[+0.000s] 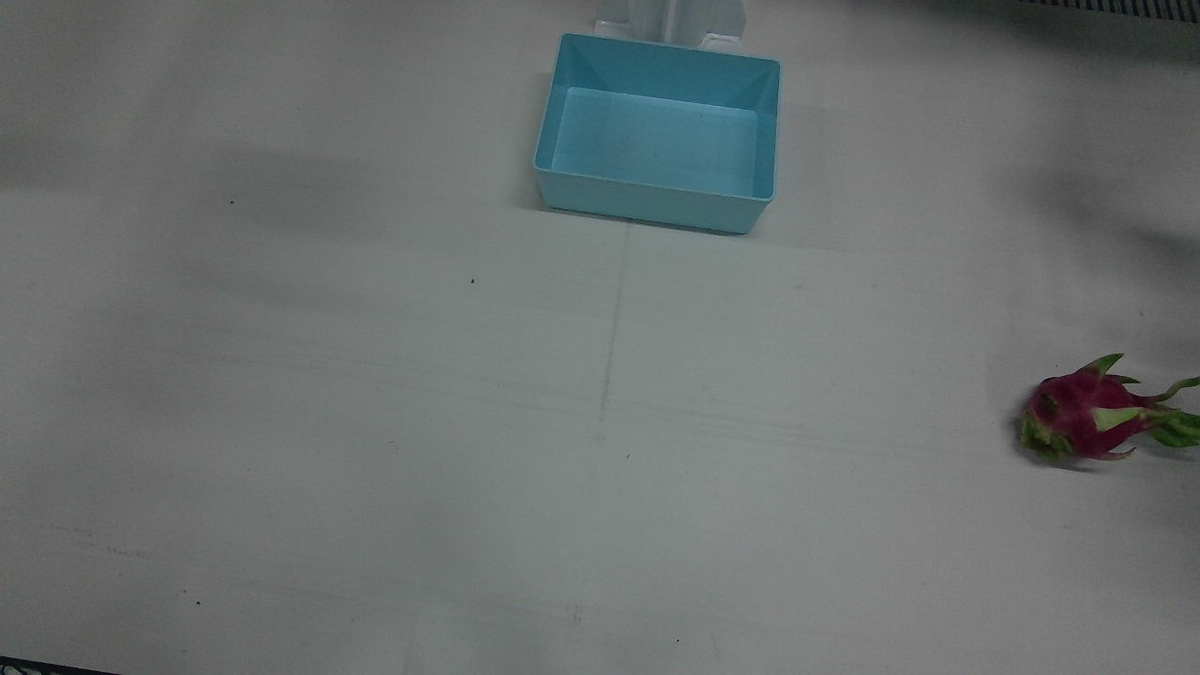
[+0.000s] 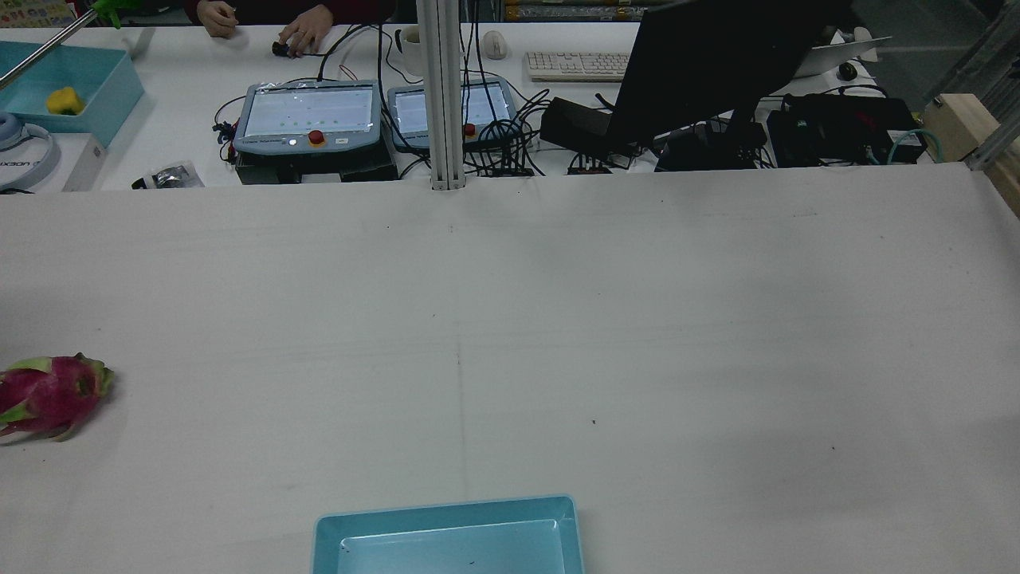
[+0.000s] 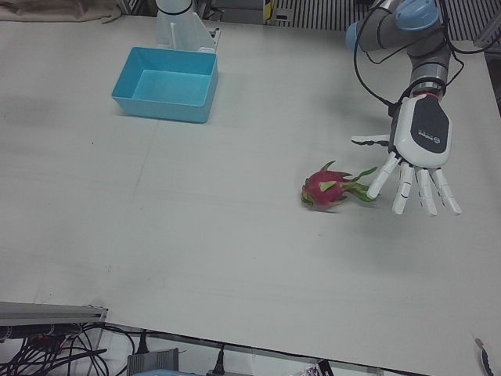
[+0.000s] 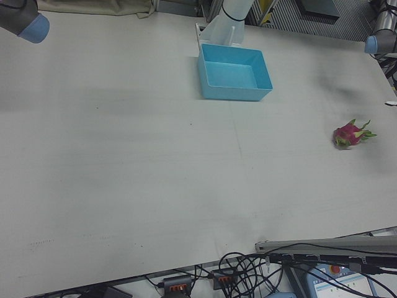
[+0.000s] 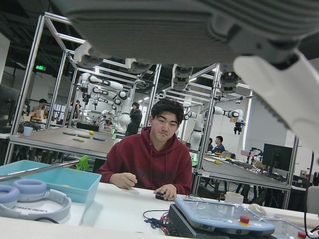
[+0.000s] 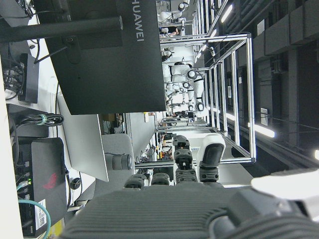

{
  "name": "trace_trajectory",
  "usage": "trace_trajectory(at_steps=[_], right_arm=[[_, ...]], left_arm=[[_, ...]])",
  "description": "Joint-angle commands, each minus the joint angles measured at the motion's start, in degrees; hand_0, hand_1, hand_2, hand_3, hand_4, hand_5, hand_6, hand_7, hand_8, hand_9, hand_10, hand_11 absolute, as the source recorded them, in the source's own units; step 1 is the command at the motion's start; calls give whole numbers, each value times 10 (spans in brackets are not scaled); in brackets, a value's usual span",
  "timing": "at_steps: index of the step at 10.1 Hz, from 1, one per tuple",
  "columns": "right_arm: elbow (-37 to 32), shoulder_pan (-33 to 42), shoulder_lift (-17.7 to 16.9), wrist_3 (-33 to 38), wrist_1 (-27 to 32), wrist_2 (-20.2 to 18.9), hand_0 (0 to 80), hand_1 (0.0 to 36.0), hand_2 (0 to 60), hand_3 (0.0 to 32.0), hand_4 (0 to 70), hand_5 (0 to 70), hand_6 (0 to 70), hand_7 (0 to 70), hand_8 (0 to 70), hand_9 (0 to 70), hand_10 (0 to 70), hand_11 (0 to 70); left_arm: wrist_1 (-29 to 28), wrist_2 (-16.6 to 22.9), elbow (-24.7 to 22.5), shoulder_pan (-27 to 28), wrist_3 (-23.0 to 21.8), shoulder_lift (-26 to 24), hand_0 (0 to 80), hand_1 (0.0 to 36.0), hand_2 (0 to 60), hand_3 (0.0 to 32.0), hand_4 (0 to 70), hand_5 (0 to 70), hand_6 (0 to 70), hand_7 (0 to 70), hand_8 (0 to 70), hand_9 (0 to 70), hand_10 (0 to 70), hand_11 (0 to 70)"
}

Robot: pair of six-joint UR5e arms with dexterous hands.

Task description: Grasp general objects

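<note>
A magenta dragon fruit (image 3: 329, 189) with green scales lies on the white table, at the right edge of the front view (image 1: 1092, 412) and the left edge of the rear view (image 2: 49, 393). My left hand (image 3: 419, 160) hangs just beside it, on its right in the left-front view, fingers spread and pointing level across the table, holding nothing. The fingertips are much higher than the fruit's green leaves. My right hand (image 6: 189, 209) shows only in its own view, as its palm and fingers against the room; nothing is in it.
A light blue bin (image 1: 659, 131) stands with nothing inside it at the robot's side of the table, also seen in the left-front view (image 3: 166, 83) and the right-front view (image 4: 234, 71). Across the table sits a person (image 5: 152, 159) at a desk with teach pendants (image 2: 307, 115) and a monitor (image 2: 721, 60).
</note>
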Motion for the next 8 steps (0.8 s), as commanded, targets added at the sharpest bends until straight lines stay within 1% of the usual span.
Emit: trace_trajectory(at_steps=[1,2,3,4,5,6,7,8], right_arm=[[0,0,0,0,0,0,0,0,0,0,0,0,0,0,0,0,0,0],[0,0,0,0,0,0,0,0,0,0,0,0,0,0,0,0,0,0],[0,0,0,-1,0,0,0,0,0,0,0,0,0,0,0,0,0,0],[0,0,0,0,0,0,0,0,0,0,0,0,0,0,0,0,0,0],[0,0,0,-1,0,0,0,0,0,0,0,0,0,0,0,0,0,0],[0,0,0,-1,0,0,0,0,0,0,0,0,0,0,0,0,0,0],[0,0,0,-1,0,0,0,0,0,0,0,0,0,0,0,0,0,0],[0,0,0,0,0,0,0,0,0,0,0,0,0,0,0,0,0,0]], left_arm=[[81,87,-25,2,-161,-2,533,116,0,320,0,0,0,84,0,2,0,0],[116,91,-25,21,-161,-4,532,111,0,320,0,0,0,62,0,0,0,0],[184,92,-25,53,-163,-26,534,111,0,320,0,0,0,32,0,0,0,0],[266,93,-24,90,-163,-73,567,147,0,320,0,0,0,24,0,0,0,0],[290,80,-24,129,-158,-101,591,171,0,320,0,0,0,34,0,0,0,0],[290,41,-24,144,-157,-104,603,179,0,320,0,0,0,45,0,0,0,0],[306,1,-23,167,-157,-105,594,172,0,320,0,0,0,42,0,0,0,0],[345,-61,-22,212,-156,-114,579,163,0,320,0,0,0,33,0,0,0,0]])
